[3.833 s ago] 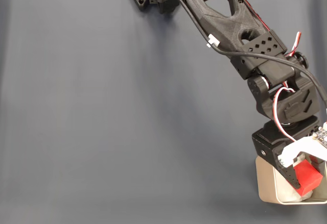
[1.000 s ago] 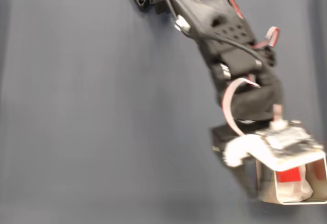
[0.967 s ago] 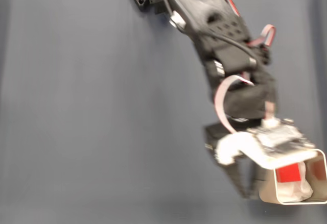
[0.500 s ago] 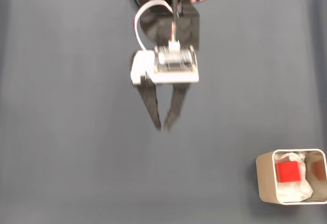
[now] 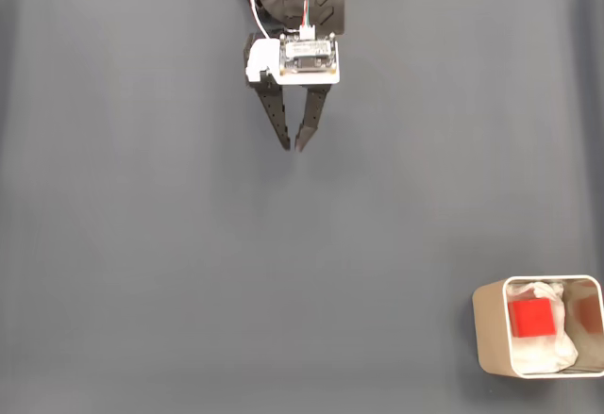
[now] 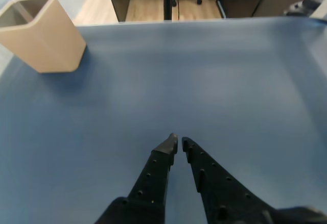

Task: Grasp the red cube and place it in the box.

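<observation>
The red cube point(image 5: 530, 318) sits inside the box point(image 5: 488, 334) at the desk's point(image 5: 142, 273) lower right corner in the fixed view, so the placing looks done. The gripper point(image 5: 293, 146) hangs near the top edge, empty, jaws nearly together. Parking it calmly is all that remains; nothing blocks it.

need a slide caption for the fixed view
Red cube resting inside the box, empty hand nearly closed, far across the table.
</observation>
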{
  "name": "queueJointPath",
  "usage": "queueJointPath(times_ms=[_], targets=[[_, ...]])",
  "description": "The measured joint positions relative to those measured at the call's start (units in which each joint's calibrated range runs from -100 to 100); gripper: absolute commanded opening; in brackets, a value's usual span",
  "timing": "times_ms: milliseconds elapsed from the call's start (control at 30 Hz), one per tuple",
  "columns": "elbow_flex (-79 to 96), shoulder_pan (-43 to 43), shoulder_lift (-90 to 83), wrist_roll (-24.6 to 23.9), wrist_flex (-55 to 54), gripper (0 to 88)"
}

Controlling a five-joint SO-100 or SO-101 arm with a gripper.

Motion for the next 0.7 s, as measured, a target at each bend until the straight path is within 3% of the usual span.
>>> queueJointPath(times_ms=[433,700], targets=[[7.5,1.56,-14.68,1.37,28.24,0.0],[7.5,1.48,-15.37,1.66,33.17,0.3]])
